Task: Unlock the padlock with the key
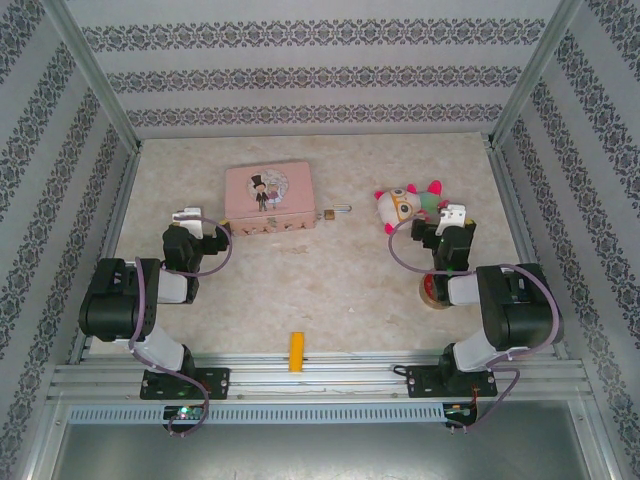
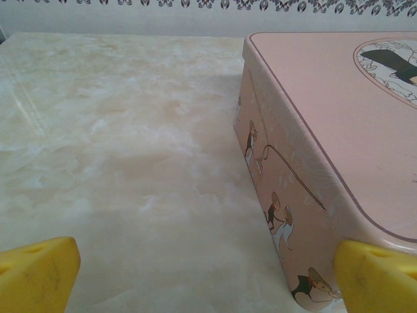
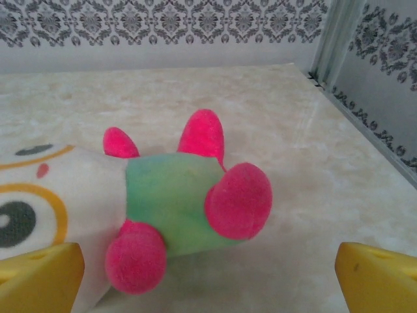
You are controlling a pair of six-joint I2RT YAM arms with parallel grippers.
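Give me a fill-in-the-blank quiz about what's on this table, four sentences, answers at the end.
1. The padlock lies just beside the ___ tin.
2. The plush toy lies to the ___ of the padlock in the top view.
3. The block between the two arm bases is ___ in colour.
4. The left gripper and right gripper both stand ___.

Missing words: pink; right; yellow; open.
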